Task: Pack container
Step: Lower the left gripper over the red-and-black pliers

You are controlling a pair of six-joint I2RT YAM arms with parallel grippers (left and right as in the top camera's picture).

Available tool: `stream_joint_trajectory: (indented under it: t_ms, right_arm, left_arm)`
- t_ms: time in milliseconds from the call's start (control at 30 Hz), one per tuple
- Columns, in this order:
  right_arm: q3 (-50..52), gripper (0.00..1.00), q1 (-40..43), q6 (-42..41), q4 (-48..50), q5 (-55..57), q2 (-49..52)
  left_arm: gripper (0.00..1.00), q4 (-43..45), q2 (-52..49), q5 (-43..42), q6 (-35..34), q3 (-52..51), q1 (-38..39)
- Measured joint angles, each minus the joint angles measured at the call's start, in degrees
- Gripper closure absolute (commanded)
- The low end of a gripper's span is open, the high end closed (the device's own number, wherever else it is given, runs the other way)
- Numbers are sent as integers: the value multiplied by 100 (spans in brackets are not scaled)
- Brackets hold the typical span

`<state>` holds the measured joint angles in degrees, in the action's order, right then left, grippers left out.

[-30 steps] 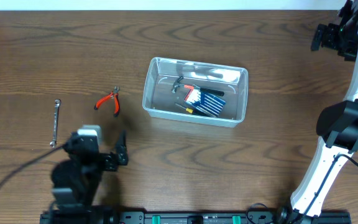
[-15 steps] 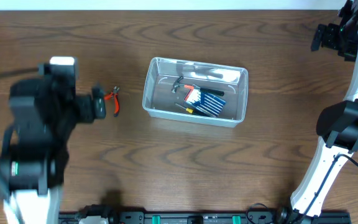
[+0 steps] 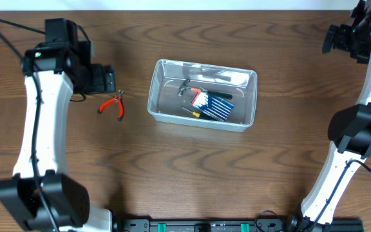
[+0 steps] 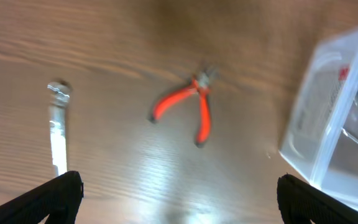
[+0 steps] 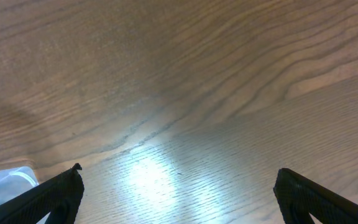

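Sitting mid-table, container (image 3: 198, 122) is looking light, stiff but slick; prob. best pinching its rim at 9 o'clock. L gripper (image 3: 106, 80) is hovering near pliers (image 3: 113, 104), fingers spread, empty; R gripper (image 5: 178, 196) is idling wide open at 2 o'clock. Counting: 1 container, 1 pliers, 1 wrench (image 4: 58, 134).

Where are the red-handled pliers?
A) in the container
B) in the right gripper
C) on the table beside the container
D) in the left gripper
C: the pliers lie on the wood, apart from the container, with no gripper on them.
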<state>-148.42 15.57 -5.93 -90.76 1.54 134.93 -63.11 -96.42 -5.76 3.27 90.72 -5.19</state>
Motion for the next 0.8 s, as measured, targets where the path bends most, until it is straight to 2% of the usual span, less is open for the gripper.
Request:
stream_joint_trajectory:
  t_ms: [167,367,800]
  right_arm:
    - [0,1,0,0,0,0,0]
    - [0,1,0,2,-2,0,0]
    - [0,1,0,0,-2,0,0]
  left_arm:
    - [2,-402,-450,-310,356,9,17]
    - [2,-52,-955,-413,599,9,22]
    - [2,28,-1235,-461,13,9,92]
